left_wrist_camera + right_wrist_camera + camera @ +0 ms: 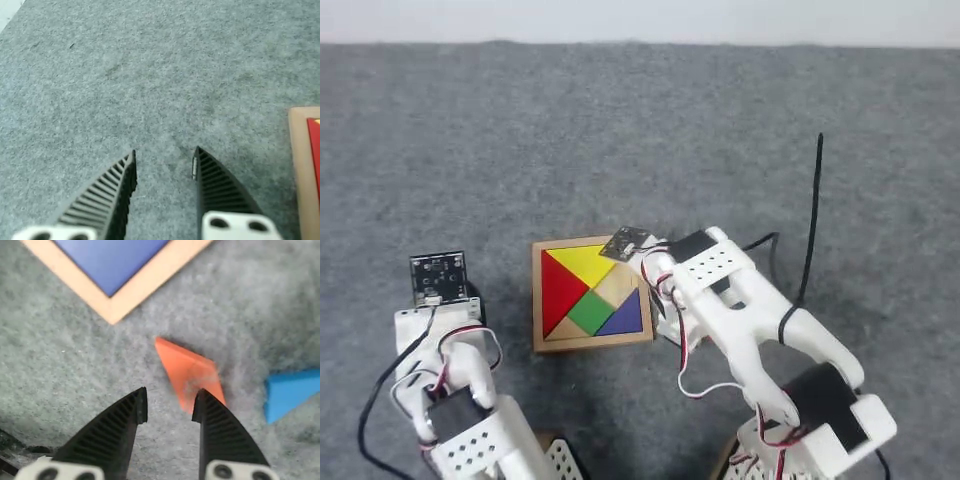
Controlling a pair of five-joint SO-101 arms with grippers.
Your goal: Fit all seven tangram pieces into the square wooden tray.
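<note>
Right wrist view, ribbed right end effector (171,392) narrowly parted, orange wedge (190,371), fuzzy carpet (60,365)

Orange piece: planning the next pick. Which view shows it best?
Right wrist view: orange piece on carpet, ahead of the open right tool. High view: the right arm overhangs that spot. Left wrist view: carpet, tray edge.

One tray (537,300) holding four pieces (562,290); two loose pieces (190,372) (orange, light blue); two claws (165,152).
</note>
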